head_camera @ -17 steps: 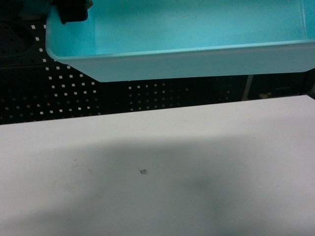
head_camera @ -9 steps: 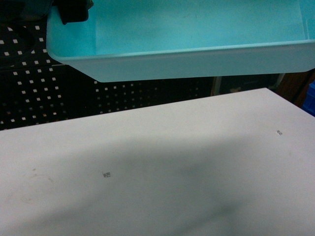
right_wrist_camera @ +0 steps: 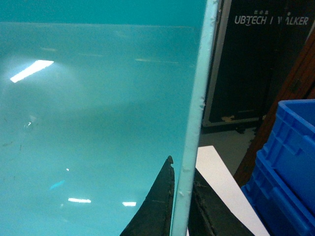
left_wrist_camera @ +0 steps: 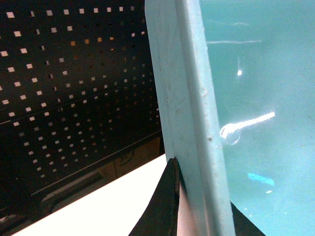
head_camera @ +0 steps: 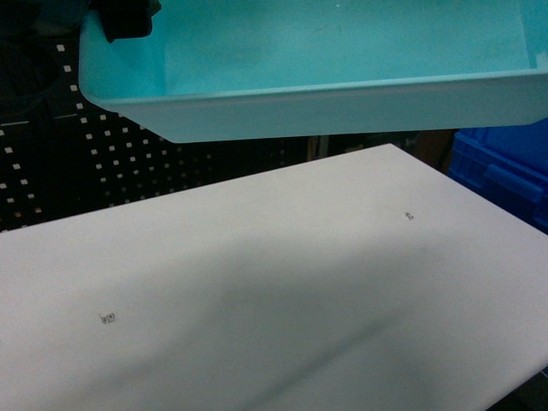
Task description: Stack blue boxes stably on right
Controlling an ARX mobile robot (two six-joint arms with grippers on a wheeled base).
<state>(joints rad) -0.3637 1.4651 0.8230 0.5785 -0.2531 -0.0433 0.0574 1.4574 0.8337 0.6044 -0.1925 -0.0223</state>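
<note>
The left gripper [left_wrist_camera: 184, 206] pinches the rolled rim of the pale turquoise plastic tub [left_wrist_camera: 256, 98], one black finger [left_wrist_camera: 160, 206] outside the wall and the other inside, the rim running up between them. The right gripper [right_wrist_camera: 179, 206] pinches the opposite rim of the same tub in the same way, one dark finger [right_wrist_camera: 155, 206] lying against the smooth inner wall and its partner outside. Held at both ends, the tub [head_camera: 342, 94] hangs in the air across the top of the head view, well above the white table [head_camera: 274, 291], where its shadow falls. Two tiny dark specks [head_camera: 108, 318] lie apart on the tabletop. Just off the table's right edge stands the royal-blue ribbed plastic crate [head_camera: 505, 171], also seen below the right wrist. Behind the table stands a black perforated panel [head_camera: 171, 163], and beyond the right wrist a dark case [right_wrist_camera: 261, 64] with white lettering.
</note>
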